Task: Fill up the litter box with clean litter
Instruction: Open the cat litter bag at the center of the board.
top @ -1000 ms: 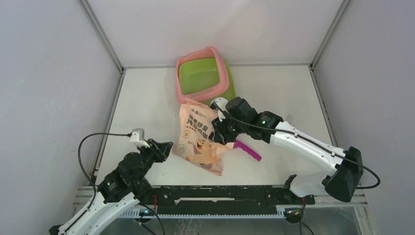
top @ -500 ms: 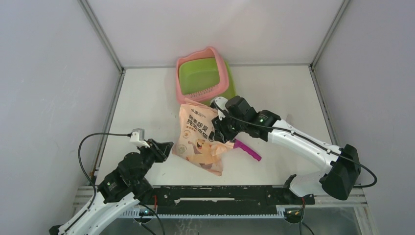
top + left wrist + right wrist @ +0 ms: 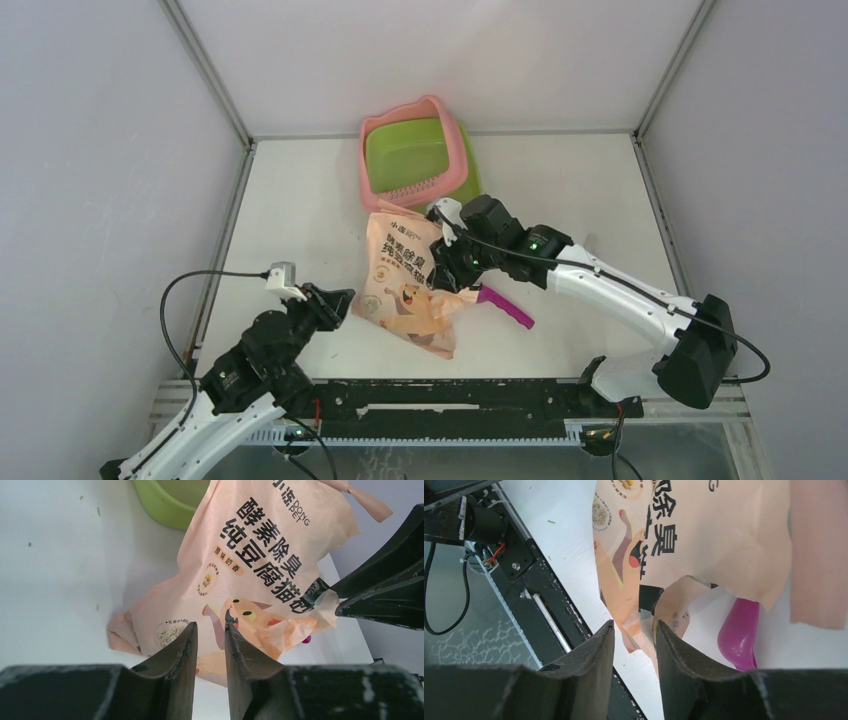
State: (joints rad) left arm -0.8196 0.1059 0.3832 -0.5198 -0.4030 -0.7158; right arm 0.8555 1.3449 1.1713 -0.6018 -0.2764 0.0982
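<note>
Grabbing bag (image 3: 405,275); litter box (image 3: 410,150) unfilled. Left claw (image 3: 210,625) ajar, empty; right claw (image 3: 634,623) at bag edge, grip unclear. Next: clamp, lift, pour.

The left arm (image 3: 245,365) reaches forward, folded low. The left gripper (image 3: 210,626) holds its fingers a narrow slit apart, nothing between them. The right arm (image 3: 610,290) stretches leftward, wrist tipped down. The right gripper (image 3: 634,624) shows slightly parted fingers, grip unclear.

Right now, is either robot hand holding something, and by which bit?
Cannot tell for sure. The right gripper sits at a crumpled edge of the peach-pink printed bag, maybe pinching it. The left gripper faces the opposite edge, jaws slightly apart.
</note>
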